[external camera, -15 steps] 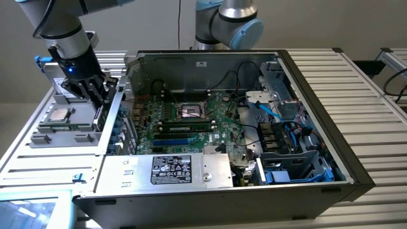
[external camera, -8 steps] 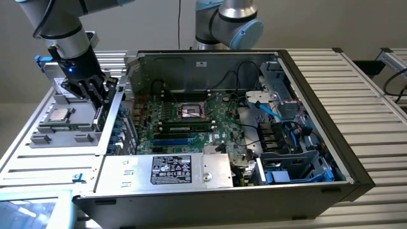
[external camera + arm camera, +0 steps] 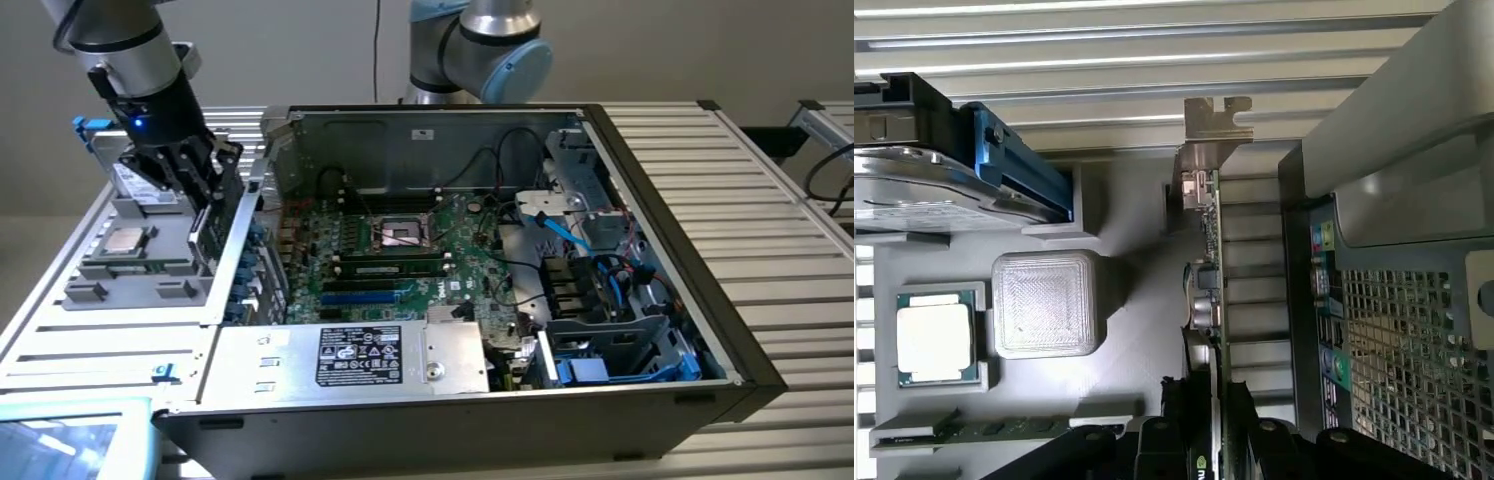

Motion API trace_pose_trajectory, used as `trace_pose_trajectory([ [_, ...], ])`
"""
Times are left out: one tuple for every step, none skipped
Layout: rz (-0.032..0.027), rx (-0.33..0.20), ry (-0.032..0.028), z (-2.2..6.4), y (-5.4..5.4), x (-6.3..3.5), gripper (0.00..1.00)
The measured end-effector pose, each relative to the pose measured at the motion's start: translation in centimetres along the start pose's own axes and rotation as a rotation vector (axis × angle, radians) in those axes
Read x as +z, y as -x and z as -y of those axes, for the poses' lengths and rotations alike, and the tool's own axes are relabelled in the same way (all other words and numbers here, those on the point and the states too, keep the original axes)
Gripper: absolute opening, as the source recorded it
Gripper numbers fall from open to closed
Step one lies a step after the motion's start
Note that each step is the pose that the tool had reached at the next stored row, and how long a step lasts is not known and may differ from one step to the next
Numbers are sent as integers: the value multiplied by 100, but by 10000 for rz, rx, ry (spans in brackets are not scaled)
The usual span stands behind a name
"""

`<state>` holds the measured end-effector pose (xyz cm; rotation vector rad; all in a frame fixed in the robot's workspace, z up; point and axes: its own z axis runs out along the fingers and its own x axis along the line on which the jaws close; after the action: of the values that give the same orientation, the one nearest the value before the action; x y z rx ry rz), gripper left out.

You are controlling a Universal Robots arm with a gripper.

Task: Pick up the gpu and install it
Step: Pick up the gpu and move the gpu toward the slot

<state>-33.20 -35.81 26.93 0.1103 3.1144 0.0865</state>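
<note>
Claw (image 3: 184,182) clamped on gpu (image 3: 208,232), card edge-on, upper left of exterior frame, just beside open case (image 3: 667,330), over grey tray (image 3: 134,292).

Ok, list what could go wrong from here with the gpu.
The gripper clamps the gpu by one end, edge-on, so it might tilt or slip. Its silver bracket sits close to the computer case wall and could snag. A drop could land on the grey tray near the CPU.
</note>
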Motion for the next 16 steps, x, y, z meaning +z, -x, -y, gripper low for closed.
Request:
trace_pose_trajectory([
  [2,0,1,-8,1,-46,28],
  [0,0,0,-15,1,-91,28],
  [1,0,1,-22,2,-135,28],
  [1,-1,0,-28,3,-180,28],
  [1,-1,0,-33,4,-224,28],
  [1,0,0,-39,5,-273,28],
  [1,0,-1,-44,5,-318,28],
  [1,0,-3,-49,6,-363,28],
  [2,0,-4,-54,7,-409,28],
  [1,0,-6,-58,8,-454,28],
  [1,-1,-8,-63,9,-502,28],
  [1,0,-9,-68,10,-546,28],
  [2,0,-9,-73,10,-589,28],
  [3,0,-9,-77,11,-636,28],
  [1,0,-12,-82,12,-683,28],
  [2,0,-11,-86,13,-728,28],
])
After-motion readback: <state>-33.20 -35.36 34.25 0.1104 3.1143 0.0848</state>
